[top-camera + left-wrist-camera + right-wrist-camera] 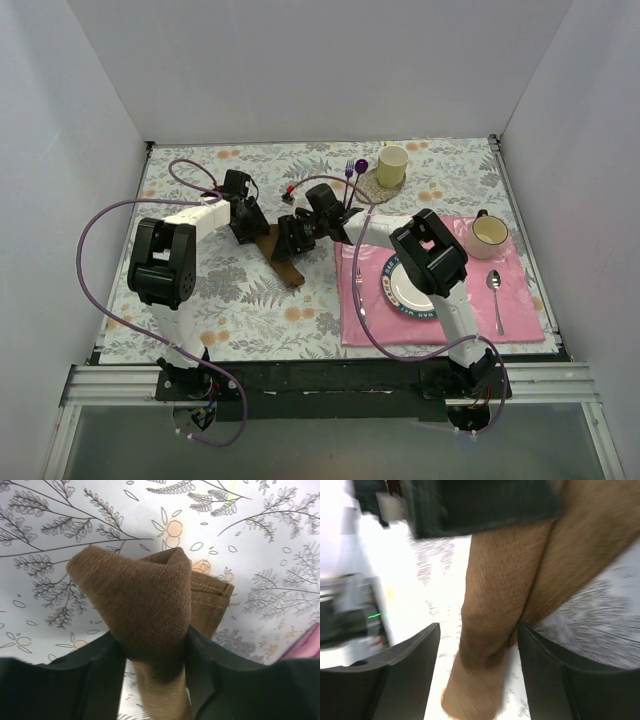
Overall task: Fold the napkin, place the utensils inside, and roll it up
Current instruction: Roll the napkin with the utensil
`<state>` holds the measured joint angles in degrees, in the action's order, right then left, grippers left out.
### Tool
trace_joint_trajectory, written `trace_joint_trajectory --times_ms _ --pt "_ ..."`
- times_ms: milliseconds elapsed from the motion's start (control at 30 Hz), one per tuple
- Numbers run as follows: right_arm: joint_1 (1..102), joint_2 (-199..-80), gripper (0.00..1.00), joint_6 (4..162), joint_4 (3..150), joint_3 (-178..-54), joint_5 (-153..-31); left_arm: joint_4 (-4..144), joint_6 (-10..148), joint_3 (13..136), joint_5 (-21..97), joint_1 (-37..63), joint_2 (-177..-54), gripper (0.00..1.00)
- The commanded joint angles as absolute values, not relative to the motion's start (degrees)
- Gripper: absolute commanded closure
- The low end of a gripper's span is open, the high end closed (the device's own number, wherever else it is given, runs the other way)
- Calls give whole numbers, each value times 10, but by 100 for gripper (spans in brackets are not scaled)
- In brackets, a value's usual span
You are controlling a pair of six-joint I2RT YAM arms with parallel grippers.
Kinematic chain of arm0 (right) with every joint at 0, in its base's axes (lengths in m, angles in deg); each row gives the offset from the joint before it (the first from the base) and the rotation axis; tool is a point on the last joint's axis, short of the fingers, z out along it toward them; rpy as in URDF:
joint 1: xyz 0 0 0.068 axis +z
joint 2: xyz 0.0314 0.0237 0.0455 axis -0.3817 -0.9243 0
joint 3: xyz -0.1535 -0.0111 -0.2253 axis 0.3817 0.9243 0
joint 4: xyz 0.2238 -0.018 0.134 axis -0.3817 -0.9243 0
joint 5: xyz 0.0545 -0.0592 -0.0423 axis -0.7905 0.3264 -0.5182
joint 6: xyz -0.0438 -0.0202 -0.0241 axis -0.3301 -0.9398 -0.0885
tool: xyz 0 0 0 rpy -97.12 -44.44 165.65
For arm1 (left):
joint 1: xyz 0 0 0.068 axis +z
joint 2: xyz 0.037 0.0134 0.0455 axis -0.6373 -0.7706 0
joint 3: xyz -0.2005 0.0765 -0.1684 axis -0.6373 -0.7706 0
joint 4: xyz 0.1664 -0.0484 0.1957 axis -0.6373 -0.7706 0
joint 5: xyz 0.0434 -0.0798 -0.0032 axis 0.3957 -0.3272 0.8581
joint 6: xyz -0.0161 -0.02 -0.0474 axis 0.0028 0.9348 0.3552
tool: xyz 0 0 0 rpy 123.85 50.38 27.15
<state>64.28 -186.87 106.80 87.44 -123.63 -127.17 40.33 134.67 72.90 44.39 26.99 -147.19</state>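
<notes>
The dark brown napkin (281,258) is bunched into a narrow strip on the floral tablecloth, between the two grippers. My left gripper (247,226) is closing on a thick fold of it (145,600), and more cloth hangs below. My right gripper (292,236) is open around the strip (500,610). Its right finger (555,670) touches the cloth and its left finger (405,665) stands apart from it. A metal spoon (495,287) lies on the pink mat (520,300). A purple fork (350,170) lies beside the yellow cup (392,163).
A plate (404,288) sits on the pink mat under my right arm, and a mug (489,235) stands at the mat's far corner. The yellow cup stands on a coaster at the back. White walls enclose the table.
</notes>
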Motion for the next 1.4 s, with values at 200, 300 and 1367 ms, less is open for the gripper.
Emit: trace_joint_trajectory --times_ms 200,300,1367 --pt "771 -1760 21 760 669 -1257 -755 346 1313 762 463 268 -1493 77" --pt "809 -1754 18 714 693 -1252 -688 333 1307 774 440 267 -1499 79" --pt "708 -1797 71 931 852 -1158 -1114 331 1281 766 451 271 -1427 37"
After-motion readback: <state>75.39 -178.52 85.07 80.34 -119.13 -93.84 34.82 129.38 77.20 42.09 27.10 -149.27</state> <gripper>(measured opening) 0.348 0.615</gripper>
